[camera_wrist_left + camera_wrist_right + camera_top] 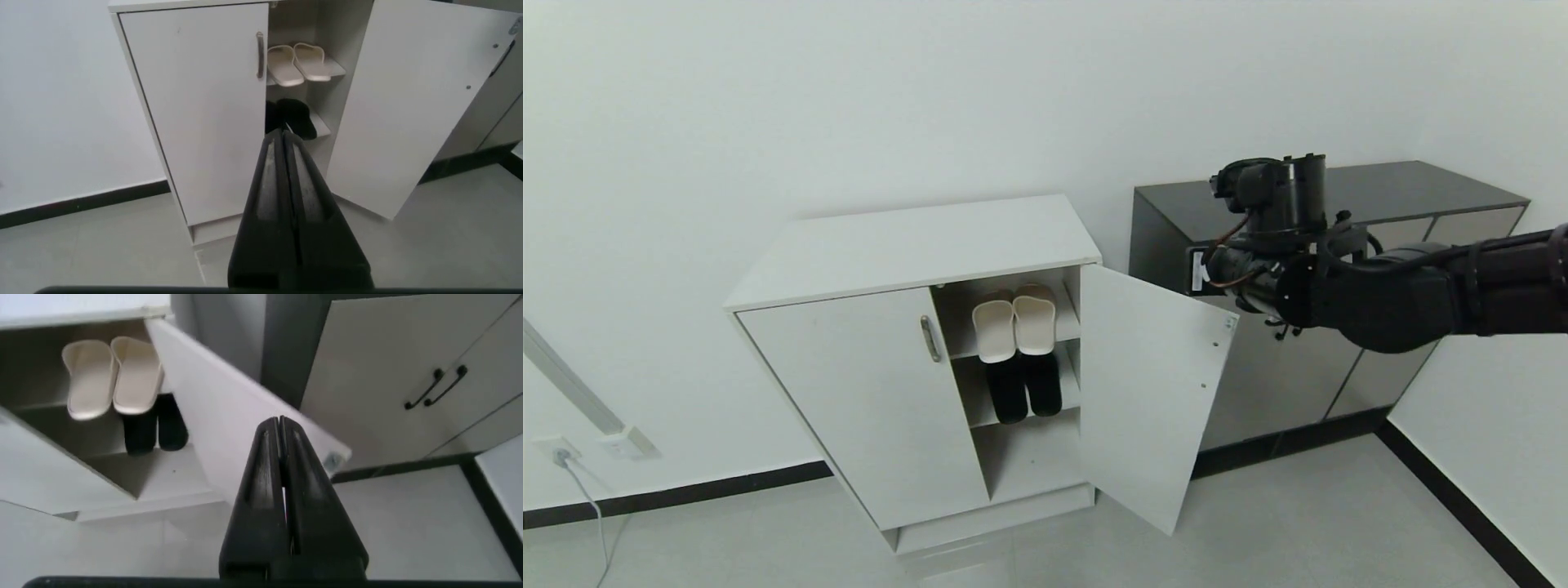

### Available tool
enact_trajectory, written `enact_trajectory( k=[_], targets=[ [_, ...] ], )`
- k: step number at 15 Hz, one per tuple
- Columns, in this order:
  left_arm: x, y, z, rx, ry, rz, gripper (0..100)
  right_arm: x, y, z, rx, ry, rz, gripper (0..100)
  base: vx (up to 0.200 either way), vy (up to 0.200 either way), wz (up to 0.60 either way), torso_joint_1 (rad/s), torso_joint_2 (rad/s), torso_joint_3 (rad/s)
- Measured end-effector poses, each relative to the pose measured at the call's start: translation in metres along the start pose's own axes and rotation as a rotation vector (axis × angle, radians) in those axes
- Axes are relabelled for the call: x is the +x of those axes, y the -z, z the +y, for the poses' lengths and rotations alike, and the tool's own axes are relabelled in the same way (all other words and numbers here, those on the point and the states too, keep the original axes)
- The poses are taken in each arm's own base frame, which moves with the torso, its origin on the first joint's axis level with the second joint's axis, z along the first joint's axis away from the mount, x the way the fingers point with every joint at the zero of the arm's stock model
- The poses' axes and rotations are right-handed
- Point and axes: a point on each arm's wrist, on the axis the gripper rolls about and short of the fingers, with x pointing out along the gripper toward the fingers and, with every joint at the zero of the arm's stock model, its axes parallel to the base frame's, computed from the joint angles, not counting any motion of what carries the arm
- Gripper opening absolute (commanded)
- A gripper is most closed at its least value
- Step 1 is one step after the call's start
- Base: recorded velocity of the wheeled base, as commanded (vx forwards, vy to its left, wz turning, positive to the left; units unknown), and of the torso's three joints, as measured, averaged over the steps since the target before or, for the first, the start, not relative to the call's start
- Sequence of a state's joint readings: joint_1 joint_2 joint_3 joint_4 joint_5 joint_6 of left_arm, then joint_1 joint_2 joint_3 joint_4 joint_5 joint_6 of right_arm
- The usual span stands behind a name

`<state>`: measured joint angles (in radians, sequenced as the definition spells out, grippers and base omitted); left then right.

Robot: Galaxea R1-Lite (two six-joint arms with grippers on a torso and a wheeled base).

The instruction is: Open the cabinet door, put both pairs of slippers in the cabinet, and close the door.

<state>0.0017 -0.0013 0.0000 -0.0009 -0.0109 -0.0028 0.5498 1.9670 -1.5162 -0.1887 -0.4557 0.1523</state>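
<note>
The white cabinet [915, 245] stands against the wall with its left door [866, 400] shut and its right door [1147, 400] swung open. A white pair of slippers [1015, 327] lies on the upper shelf. Just below, a black pair of slippers [1025, 388] lies on the middle shelf. My right arm [1339, 286] comes in from the right, level with the open door's top outer corner. In the right wrist view my right gripper [280, 423] is shut and empty above the door [237, 416]. My left gripper [282, 135] is shut and empty, facing the cabinet front.
A dark grey sideboard [1339, 196] stands to the right of the cabinet, behind the open door. A wall socket with a cable [556, 449] sits low on the left. Bare floor [1258, 523] lies in front of both cabinets.
</note>
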Motion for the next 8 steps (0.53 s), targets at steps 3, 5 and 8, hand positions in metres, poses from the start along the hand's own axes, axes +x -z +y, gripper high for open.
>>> enact_trajectory(
  k=[3,5,8],
  targets=[
    [0.000,0.000,0.000,0.000,0.000,0.000,0,0.039,-0.010,-0.016,0.067,-0.013,0.039,0,0.000,0.000,0.00,0.000,0.00,0.000],
    [0.000,0.000,0.000,0.000,0.000,0.000,0,0.067,-0.004,-0.028,0.086,0.009,0.049,0,0.000,0.000,0.00,0.000,0.00,0.000],
    [0.000,0.000,0.000,0.000,0.000,-0.001,0,0.101,0.014,-0.044,0.106,0.045,0.077,0,0.000,0.000,0.00,0.000,0.00,0.000]
  ],
)
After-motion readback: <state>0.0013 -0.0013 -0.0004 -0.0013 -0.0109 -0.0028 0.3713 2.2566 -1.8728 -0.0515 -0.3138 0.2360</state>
